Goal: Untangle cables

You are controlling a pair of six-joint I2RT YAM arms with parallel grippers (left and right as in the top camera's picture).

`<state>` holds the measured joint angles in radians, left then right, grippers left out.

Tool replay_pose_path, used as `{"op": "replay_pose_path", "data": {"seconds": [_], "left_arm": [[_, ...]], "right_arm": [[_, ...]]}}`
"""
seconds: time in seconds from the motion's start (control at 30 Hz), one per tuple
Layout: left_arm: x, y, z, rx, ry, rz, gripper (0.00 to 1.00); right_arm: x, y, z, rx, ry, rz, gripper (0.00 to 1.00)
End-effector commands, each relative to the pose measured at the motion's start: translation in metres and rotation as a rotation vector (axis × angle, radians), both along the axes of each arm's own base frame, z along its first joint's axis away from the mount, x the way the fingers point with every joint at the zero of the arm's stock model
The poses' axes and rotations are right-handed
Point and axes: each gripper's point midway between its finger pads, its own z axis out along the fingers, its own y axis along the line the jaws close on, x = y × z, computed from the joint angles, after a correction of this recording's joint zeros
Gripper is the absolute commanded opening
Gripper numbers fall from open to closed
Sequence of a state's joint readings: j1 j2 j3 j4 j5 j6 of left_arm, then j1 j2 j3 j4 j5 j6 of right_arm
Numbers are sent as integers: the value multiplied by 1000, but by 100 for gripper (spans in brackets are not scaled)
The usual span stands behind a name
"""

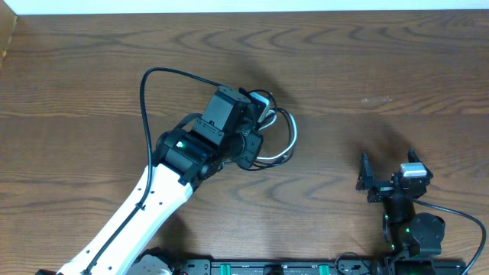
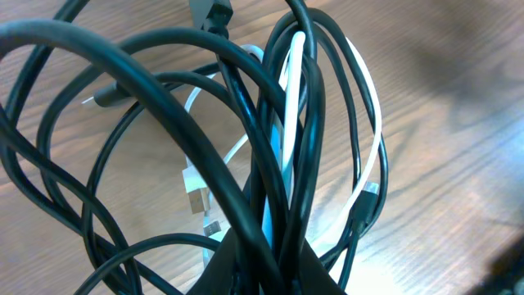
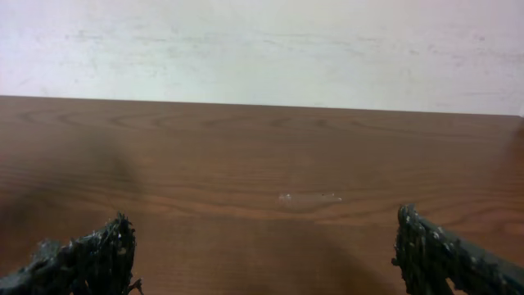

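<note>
A tangle of thin black and white cables (image 1: 284, 137) hangs above the wooden table just right of my left wrist. In the left wrist view the black loops (image 2: 164, 106) and a white cord (image 2: 291, 90) with small plug ends fill the frame. My left gripper (image 2: 274, 266) is shut on several strands of the bundle; in the overhead view the left gripper (image 1: 258, 137) sits on the bundle's left side. My right gripper (image 1: 388, 166) is open and empty near the front right, far from the cables; it also shows in the right wrist view (image 3: 266, 246).
The brown wooden table (image 1: 382, 61) stretches to a white wall at the back. A thicker black arm cable (image 1: 145, 92) arcs from the left arm. A faint pale smudge (image 3: 309, 197) marks the wood ahead of the right gripper.
</note>
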<state>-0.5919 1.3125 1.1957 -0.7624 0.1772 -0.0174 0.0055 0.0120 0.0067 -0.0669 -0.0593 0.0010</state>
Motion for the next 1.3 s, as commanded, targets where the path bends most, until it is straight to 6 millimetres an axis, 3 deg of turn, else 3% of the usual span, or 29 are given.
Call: {"op": "replay_pose_path", "data": {"seconds": [0.0,0.37,0.53,0.73,1.03,1.27], "left_arm": [[8,7,8,49,-68,-4,8],[13,-1,15,73,-157,-133,7],[-23,-26,14,-7,-114,-430,8],[-59,-35,12,-67,-78,-670,8],[-62,-36,13,-69,-90,-707,8],[-61,-36,13,-57,-112,-730,8]], "right_arm": [[0,0,0,18,0,0,99],[0,0,0,18,0,0,99],[-1,8,5,36,-18,47,99],[-2,13,33,100,-126,75,99],[-1,2,40,270,-134,17,99],[1,5,64,265,-60,21,99]]}}
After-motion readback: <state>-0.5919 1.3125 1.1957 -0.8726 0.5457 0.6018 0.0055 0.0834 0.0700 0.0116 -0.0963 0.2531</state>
